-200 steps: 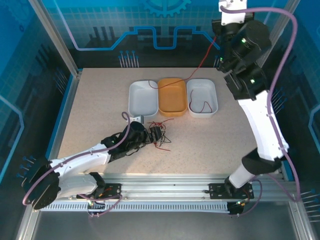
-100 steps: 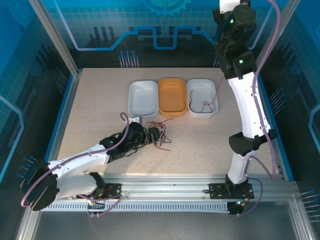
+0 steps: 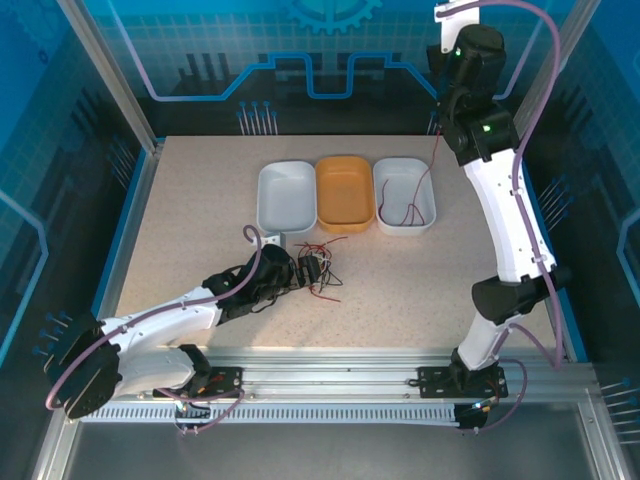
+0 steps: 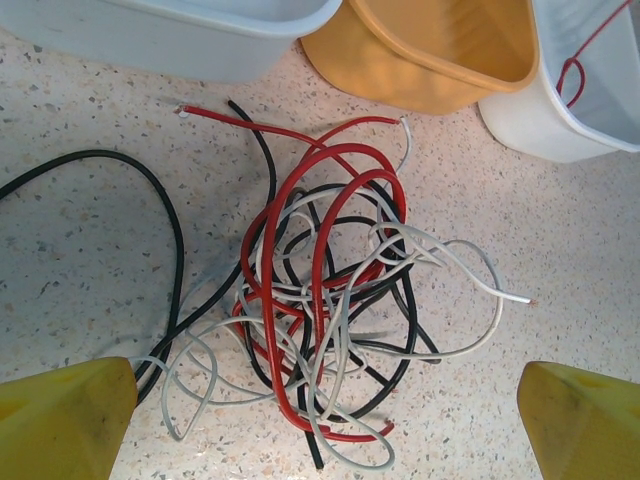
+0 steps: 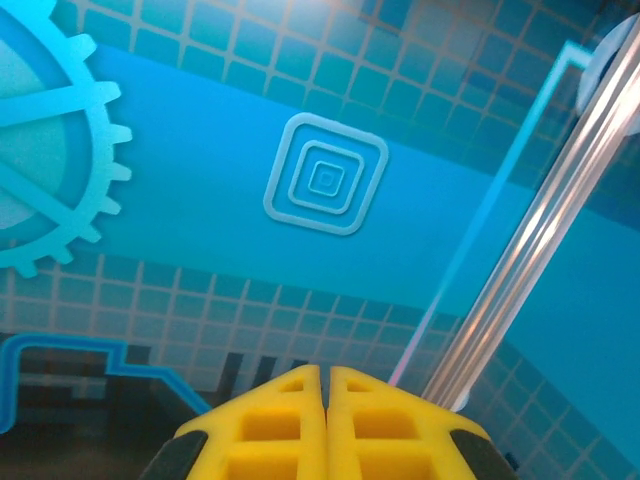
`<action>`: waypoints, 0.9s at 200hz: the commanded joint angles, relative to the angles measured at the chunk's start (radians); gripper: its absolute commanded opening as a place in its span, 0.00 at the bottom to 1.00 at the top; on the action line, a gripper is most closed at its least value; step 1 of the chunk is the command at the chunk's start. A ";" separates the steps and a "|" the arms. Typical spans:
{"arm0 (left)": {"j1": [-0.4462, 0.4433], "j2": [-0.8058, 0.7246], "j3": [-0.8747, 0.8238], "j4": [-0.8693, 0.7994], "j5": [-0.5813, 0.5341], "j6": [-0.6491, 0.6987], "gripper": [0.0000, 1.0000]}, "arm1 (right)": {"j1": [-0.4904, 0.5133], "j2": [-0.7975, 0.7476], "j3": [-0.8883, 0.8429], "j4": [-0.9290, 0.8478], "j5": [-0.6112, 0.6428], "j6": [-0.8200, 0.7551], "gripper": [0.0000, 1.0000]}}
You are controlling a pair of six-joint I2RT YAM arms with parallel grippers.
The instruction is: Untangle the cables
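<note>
"At the left of the speckled beige tabletop (image 3: 190,200), what can you make out?"

"The left gripper (image 4: 322,425) lies low. Its yellow fingertips (image 4: 60,420) are spread wide and cut off at the bottom corners of its wrist view. Between them, on the table, sits a tangle of thin red, black and whitish cables (image 4: 330,300). From overhead that knot is small and partly masked by the dark gripper, so single strands cannot be followed there."

"And close up?"

"One black cable (image 4: 95,153) arcs away left and runs out of frame. A red end (image 4: 215,115) and a whitish end (image 4: 520,298) lie free. Inside the knot, which strand passes over which is hard to say."

"Beyond the tangle?"

"Three shallow plastic trays stand side by side: a pale grey tray (image 3: 287,200), an orange tray (image 3: 345,195) and a white tray (image 3: 400,180). The left wrist view clips all three."

"Further right?"

"One red wire (image 4: 575,62) curls in the white tray and another hangs from the right gripper (image 5: 327,405), which is high at the back right. Its yellow fingers are pressed together. It seems to be pinching the wire's upper end, but the spot where they meet is too small to resolve from above. The right wrist view looks past the closed fingers at a blue patterned wall (image 5: 325,180)."
</note>
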 commanded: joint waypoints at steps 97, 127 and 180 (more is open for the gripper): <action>0.007 -0.015 -0.029 -0.015 -0.046 -0.003 0.99 | -0.001 -0.076 -0.330 -0.088 -0.272 0.358 0.00; 0.007 -0.003 -0.019 -0.033 -0.046 0.005 0.99 | -0.002 -0.141 -0.466 -0.081 -0.333 0.456 0.00; 0.007 0.014 -0.002 -0.045 -0.051 0.008 0.99 | -0.052 -0.279 -0.704 -0.083 -0.385 0.607 0.00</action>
